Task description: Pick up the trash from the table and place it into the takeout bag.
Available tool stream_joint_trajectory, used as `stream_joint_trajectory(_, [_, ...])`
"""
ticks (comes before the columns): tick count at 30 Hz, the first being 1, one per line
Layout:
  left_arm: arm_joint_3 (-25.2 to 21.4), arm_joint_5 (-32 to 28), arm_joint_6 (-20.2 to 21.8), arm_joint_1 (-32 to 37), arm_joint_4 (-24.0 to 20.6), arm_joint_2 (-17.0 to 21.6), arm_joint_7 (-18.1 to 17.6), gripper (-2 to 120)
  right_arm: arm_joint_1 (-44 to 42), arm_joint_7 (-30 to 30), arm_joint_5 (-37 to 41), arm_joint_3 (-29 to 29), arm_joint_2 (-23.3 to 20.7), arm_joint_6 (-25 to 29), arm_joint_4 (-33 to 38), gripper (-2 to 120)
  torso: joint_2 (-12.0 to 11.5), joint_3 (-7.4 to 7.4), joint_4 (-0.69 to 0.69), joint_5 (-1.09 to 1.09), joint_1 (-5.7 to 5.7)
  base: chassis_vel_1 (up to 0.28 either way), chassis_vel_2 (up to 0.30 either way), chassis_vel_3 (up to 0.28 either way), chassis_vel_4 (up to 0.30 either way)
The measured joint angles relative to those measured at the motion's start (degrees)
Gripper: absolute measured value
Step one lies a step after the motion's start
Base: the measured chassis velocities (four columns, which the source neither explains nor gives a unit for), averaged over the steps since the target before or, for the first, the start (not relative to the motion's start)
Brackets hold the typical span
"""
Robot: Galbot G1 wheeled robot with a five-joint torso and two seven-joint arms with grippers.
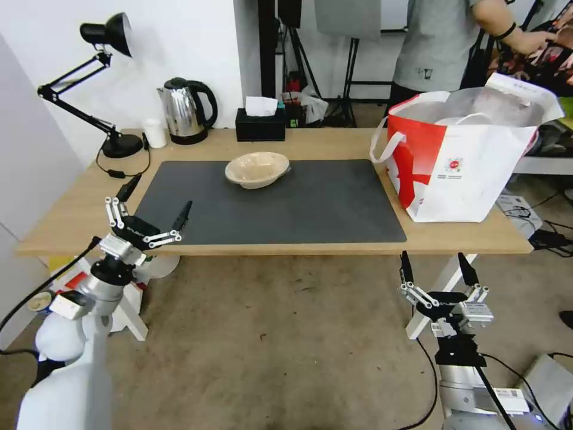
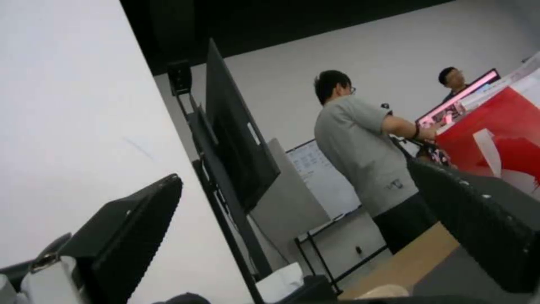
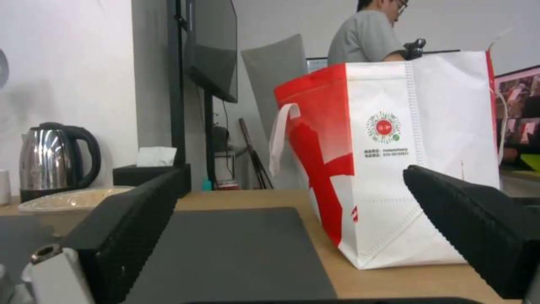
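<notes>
One beige bowl (image 1: 258,169) left on the table (image 1: 77,209), sitting mid-mat (image 1: 310,209), well apart from the takeout bag (image 1: 459,167) standing open-topped at my right end, ready for drop-ins. My left gripper (image 1: 154,210) hangs wide open at the near-left edge; right gripper (image 1: 436,269), also spread, waits below the table front

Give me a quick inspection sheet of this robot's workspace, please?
Surface: wooden table with dark mat.
Job's things: beige bowl on the mat; takeout bag upright at the table's right end.
Clutter: kettle, tissue box, desk lamp along the back.
Grippers: left gripper open over the table's front-left edge; right gripper open, below the front edge.
Cables: lamp cord on the table.
Surroundings: person behind the bag.
</notes>
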Motion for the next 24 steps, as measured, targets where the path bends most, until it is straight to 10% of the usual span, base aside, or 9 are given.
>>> stream_joint_trajectory(24, [6.0, 2.2, 0.8, -6.6, 7.1, 11.5, -1.4, 100, 0.0, 0.0, 0.0, 0.0, 0.0, 0.0, 0.0, 100, 0.0, 0.0, -0.01, 0.0, 0.0, 0.0, 0.0, 0.0, 0.0])
